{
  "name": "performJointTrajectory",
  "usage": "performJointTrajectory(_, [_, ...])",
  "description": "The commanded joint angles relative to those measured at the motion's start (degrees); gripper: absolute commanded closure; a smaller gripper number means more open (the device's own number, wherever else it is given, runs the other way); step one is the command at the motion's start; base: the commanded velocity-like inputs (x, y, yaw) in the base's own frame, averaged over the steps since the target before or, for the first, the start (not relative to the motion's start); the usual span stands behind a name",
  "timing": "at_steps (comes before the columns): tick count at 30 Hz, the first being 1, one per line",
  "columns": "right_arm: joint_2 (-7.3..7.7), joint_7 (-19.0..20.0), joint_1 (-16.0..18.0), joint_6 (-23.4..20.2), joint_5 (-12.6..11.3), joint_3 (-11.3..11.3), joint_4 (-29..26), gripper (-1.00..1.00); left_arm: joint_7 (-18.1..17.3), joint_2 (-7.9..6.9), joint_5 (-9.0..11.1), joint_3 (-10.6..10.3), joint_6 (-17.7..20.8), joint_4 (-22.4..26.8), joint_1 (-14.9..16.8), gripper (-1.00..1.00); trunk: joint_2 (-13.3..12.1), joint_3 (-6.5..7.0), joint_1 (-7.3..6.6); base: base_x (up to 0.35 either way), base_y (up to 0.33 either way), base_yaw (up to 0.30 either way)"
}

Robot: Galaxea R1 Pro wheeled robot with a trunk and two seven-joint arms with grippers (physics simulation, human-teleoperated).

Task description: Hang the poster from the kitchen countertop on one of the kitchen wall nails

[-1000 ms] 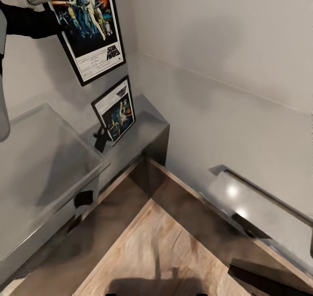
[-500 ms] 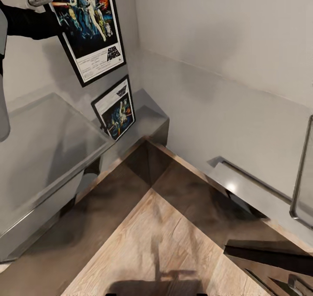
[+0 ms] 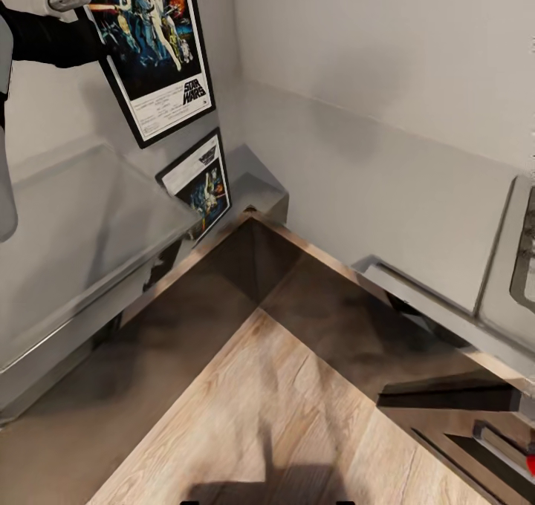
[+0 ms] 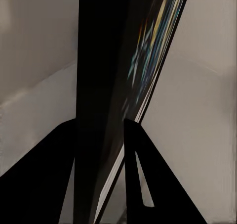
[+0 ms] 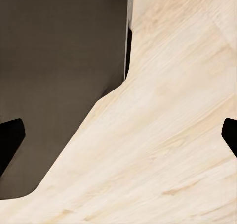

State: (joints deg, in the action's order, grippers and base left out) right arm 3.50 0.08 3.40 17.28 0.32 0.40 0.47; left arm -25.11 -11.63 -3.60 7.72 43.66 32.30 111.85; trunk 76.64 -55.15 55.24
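Note:
The poster [image 3: 152, 41], black-framed with dark blue artwork and a "STAR WARS" logo, hangs in the air at the upper left, tilted, in front of the pale wall. My left gripper [image 3: 98, 41] is shut on its left edge, at the end of the black arm. In the left wrist view the poster [image 4: 106, 110] runs edge-on between the two black fingers [image 4: 145, 179]. Its mirrored reflection [image 3: 199, 184] shows in the glossy grey kitchen countertop [image 3: 74, 238] below. My right gripper [image 5: 118, 137] is open over the floor, holding nothing.
The dark cabinets [image 3: 245, 267] meet in a corner under the L-shaped slab. Pale wood floor [image 3: 282, 401] spreads below me. A second stretch of grey counter [image 3: 438, 315] runs along the right wall, with a framed inset [image 3: 520, 267] at the edge.
The whole head view has shifted, so the camera moved: the counters slid upward and more of the right counter came in. The poster stays held in my left gripper.

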Motion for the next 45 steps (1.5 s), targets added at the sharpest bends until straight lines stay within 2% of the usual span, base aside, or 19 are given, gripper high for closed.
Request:
performJointTrajectory(1, [0.01,0.01,0.02,0.31,0.03,0.03,0.05,-1.0,-0.38,0.03,-0.36,0.28,0.28,0.04,0.04,1.0,0.02,-0.03,-0.03,-0.266,0.0,0.0])
performJointTrajectory(6, [0.02,0.01,0.02,0.67,0.03,0.04,0.05,-1.0,-0.42,0.03,-0.36,0.28,0.28,0.04,0.03,1.0,0.02,-0.03,-0.03,-0.301,0.0,0.0])
performJointTrajectory(13, [0.02,0.01,0.02,0.83,0.03,-0.02,0.05,-1.0,-0.47,0.03,-0.36,0.28,0.28,0.04,0.03,1.0,0.02,-0.03,-0.03,-0.085,0.0,0.0])
performJointTrajectory(45, [0.02,-0.07,0.02,0.83,0.03,0.02,0.05,-1.0,-0.47,0.03,-0.28,0.28,0.32,0.12,0.03,1.0,0.02,-0.03,-0.03,-0.325,-0.007,0.0])
